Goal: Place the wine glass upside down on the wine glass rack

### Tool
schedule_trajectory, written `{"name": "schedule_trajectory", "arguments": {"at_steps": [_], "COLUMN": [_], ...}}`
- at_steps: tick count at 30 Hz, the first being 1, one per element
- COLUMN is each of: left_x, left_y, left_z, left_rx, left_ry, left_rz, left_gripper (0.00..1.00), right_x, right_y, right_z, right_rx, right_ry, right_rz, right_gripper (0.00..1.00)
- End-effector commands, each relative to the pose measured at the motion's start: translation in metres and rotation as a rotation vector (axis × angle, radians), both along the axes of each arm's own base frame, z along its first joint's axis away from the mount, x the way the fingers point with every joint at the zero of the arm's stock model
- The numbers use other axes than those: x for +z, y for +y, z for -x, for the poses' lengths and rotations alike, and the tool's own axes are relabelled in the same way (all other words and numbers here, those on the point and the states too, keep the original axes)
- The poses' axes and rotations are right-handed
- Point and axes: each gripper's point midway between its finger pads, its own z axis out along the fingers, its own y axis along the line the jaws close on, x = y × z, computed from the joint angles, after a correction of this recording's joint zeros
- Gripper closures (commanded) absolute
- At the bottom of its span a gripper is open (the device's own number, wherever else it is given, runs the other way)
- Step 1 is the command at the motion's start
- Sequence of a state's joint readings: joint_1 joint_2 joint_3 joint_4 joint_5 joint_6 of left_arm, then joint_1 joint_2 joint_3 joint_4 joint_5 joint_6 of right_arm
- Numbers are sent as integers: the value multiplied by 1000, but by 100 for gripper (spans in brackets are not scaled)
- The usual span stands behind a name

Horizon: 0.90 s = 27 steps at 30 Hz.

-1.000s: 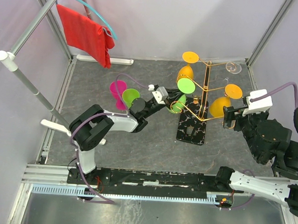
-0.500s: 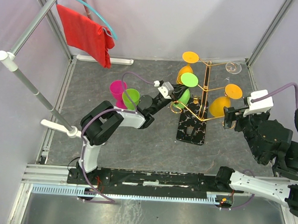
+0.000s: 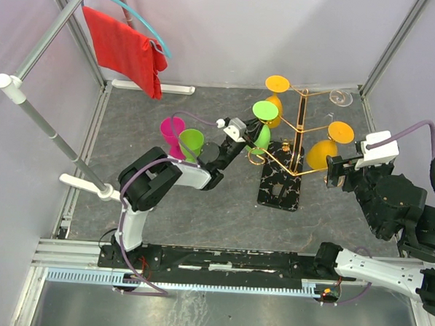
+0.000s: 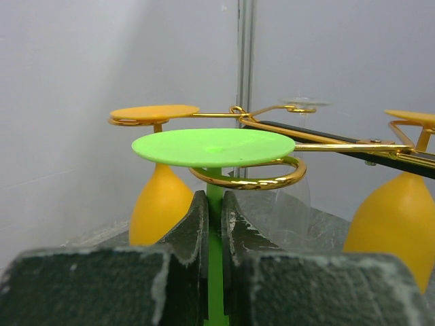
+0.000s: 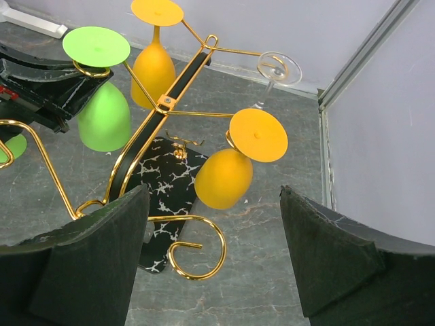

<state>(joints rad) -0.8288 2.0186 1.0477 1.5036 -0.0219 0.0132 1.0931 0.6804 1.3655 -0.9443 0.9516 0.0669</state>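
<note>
Your left hand (image 4: 214, 204) is clamped on the stem of the green wine glass (image 4: 214, 147), fingers pressed together on either side of it. The glass is upside down, with its flat foot on top and its bowl hanging below, on the left side of the wine glass rack (image 3: 301, 131). One of the rack's gold scroll arms curls around the stem just under the foot. You cannot tell from these views whether the foot is resting on that curl or sitting just above it.

Your right hand (image 5: 214, 258) is to the right of the rack with its fingers wide apart and nothing between them. It faces the rack's black veined base.

Two orange glasses (image 3: 321, 155) hang upside down on the rack, one at the right and one at the back. A clear glass (image 3: 340, 98) hangs at the back right. Left of the rack, a pink glass (image 3: 172, 128) and a second green glass (image 3: 191, 140) stand together on the table (image 3: 132, 122).
</note>
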Motion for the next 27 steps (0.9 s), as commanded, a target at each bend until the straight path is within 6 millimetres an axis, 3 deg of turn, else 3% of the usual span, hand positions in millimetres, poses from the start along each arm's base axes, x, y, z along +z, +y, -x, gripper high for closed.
{"name": "schedule_trajectory", "arguments": {"at_steps": [1, 9, 14, 21, 23, 27], "left_x": [43, 52, 49, 39, 36, 35], "left_y": [24, 28, 10, -9, -10, -1], "left_z": [11, 30, 48, 50, 48, 45], "left_rx": [56, 15, -51, -69, -62, -26], "left_ry": [-92, -136, -182, -175, -162, -143], "left_rz": [88, 85, 42, 33, 38, 56], "left_gripper": [97, 97, 97, 93, 78, 33], "right_x": [7, 6, 5, 5, 4, 4], "right_y": [-1, 1, 1, -3, -5, -6], "right_z": [1, 0, -1, 0, 1, 1], "right_rx": [-7, -5, -7, -16, -19, -23], "right_ry": [-15, -16, -19, -17, -18, -18], "right_rz": [-43, -40, -38, -31, -31, -30], "right_gripper": [15, 15, 15, 14, 14, 14]}}
